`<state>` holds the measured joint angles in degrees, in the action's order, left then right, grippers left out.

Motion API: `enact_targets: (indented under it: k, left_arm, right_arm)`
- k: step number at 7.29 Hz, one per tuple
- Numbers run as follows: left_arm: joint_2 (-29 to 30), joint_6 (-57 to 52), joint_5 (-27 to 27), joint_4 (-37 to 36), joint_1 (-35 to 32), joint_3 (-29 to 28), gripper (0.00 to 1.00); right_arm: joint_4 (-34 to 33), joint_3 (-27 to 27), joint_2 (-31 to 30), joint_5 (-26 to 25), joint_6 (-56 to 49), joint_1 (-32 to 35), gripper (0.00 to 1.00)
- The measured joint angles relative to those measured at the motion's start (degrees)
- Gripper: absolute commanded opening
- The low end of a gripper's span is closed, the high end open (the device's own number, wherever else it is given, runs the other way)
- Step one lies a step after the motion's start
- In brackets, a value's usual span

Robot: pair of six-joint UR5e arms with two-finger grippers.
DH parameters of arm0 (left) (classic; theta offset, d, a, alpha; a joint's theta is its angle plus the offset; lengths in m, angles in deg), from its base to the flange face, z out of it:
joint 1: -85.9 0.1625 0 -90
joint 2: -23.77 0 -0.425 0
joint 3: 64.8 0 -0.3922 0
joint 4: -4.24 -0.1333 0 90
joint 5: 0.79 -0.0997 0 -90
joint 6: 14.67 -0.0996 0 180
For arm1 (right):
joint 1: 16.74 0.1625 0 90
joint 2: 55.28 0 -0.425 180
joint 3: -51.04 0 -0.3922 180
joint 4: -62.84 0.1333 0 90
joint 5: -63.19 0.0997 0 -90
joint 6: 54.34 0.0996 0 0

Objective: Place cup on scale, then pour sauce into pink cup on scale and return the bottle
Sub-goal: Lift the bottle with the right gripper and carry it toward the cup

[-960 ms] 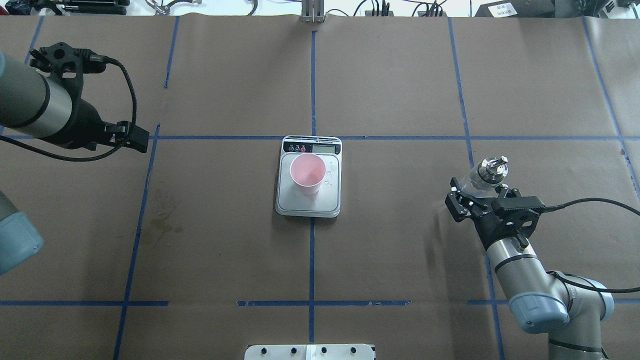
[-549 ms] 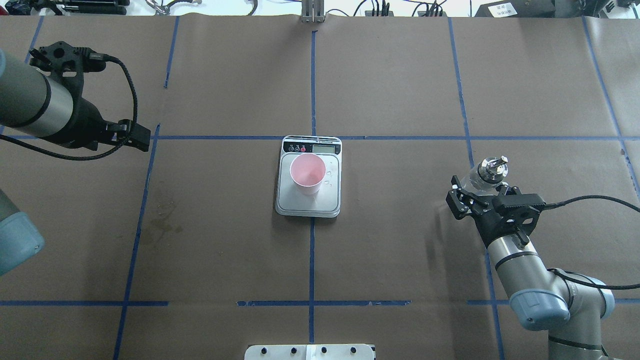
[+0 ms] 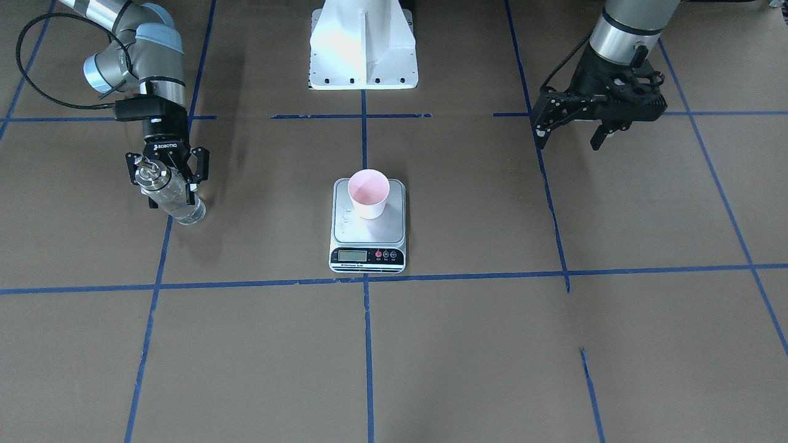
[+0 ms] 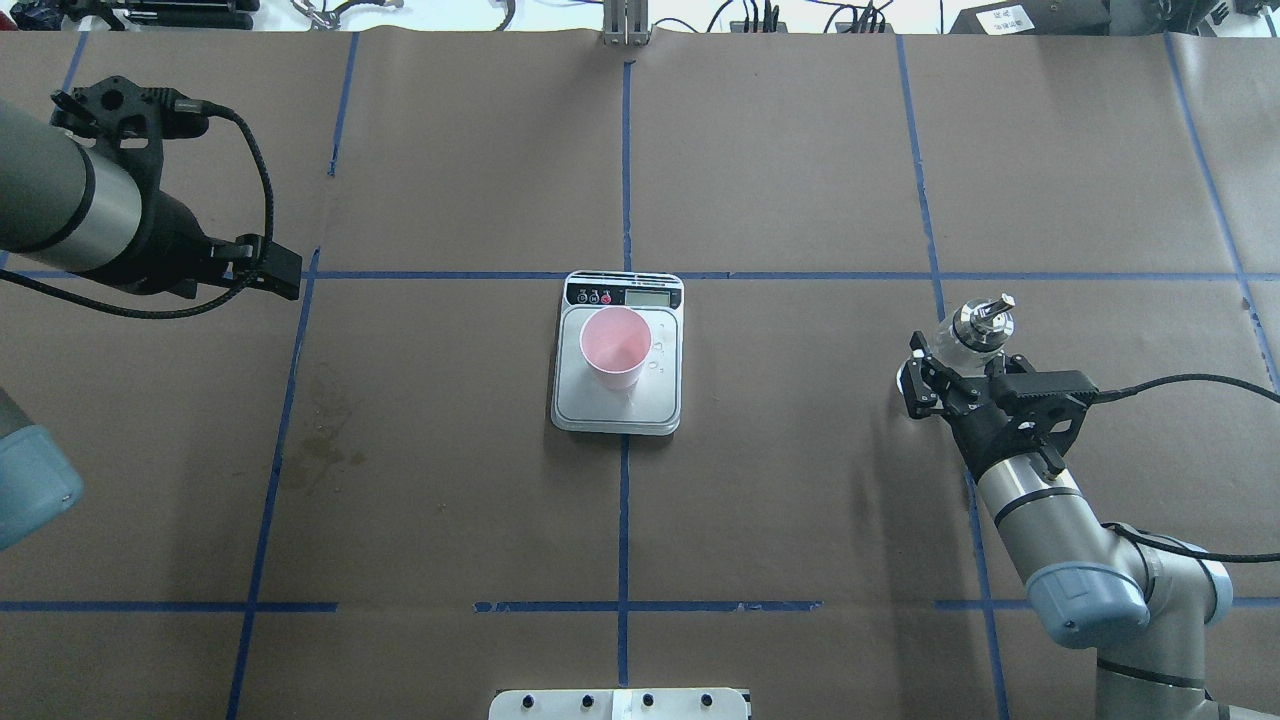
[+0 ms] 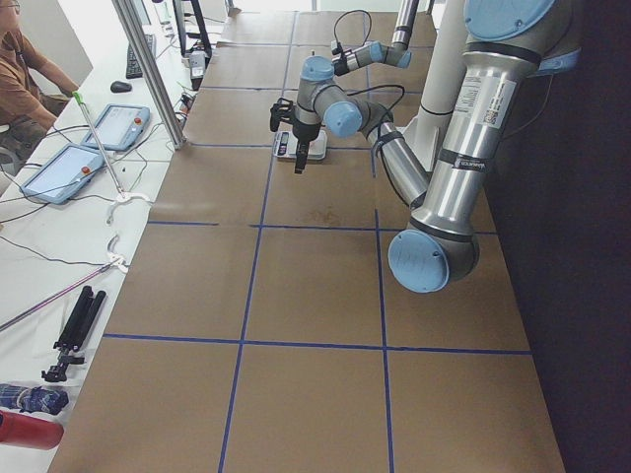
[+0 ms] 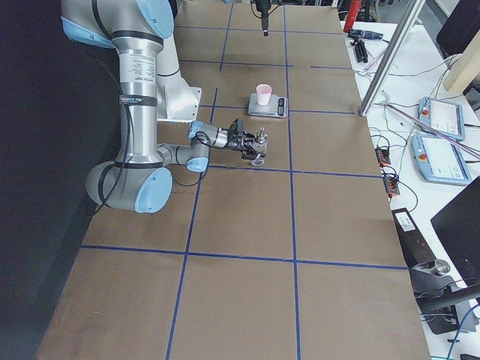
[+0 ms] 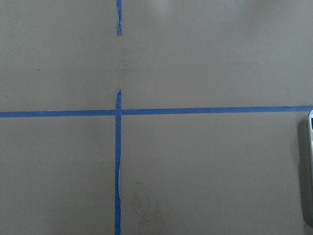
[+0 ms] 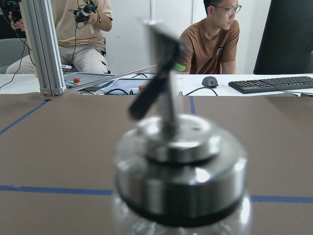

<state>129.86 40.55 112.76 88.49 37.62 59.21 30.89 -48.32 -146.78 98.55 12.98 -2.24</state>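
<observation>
Forward a touch goes the bottle [image 4: 982, 325], seemingly clasped upright by the right hand [image 4: 955, 368] (to pick it up). Left hand [image 3: 569, 134] hangs released.

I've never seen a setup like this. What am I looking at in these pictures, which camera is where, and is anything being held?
Two robot arms, left and right, work at a paper-covered table marked with blue tape. Two cameras look down on it, one from behind the robot and one facing it. Two more watch from the table's ends, and one rides on each wrist. A pink cup stands on a kitchen scale mid-table. The right gripper holds a glass bottle with a metal spout, off to the robot's right. The left gripper hangs open and empty.
</observation>
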Motion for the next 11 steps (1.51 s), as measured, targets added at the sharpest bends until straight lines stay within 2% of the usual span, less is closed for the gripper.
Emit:
enact_targets:
  k: [3,5,7,8,11]
  left_arm:
    - [-0.09,-0.23,0.07,0.01,-0.6,0.24,1.0]
    - [-0.89,-1.18,0.09,0.01,-1.15,0.35,1.0]
    - [-2.32,-4.04,0.08,0.0,-2.56,0.55,1.0]
    - [-2.91,-5.59,0.04,0.01,-3.32,0.48,1.0]
    - [-5.64,-15.48,0.1,0.03,-8.0,-0.01,1.0]
  right_arm:
    - [-1.42,-5.59,-0.5,3.06,-5.26,2.65,0.0]
    - [-6.78,-9.07,-0.52,4.26,-7.81,4.51,0.0]
    - [-10.45,-10.16,-0.05,4.36,-13.14,5.62,0.0]
    - [-11.0,-9.69,-0.08,3.76,-16.71,5.93,0.0]
    - [-13.33,-7.56,2.02,-2.68,-33.11,5.92,0.0]
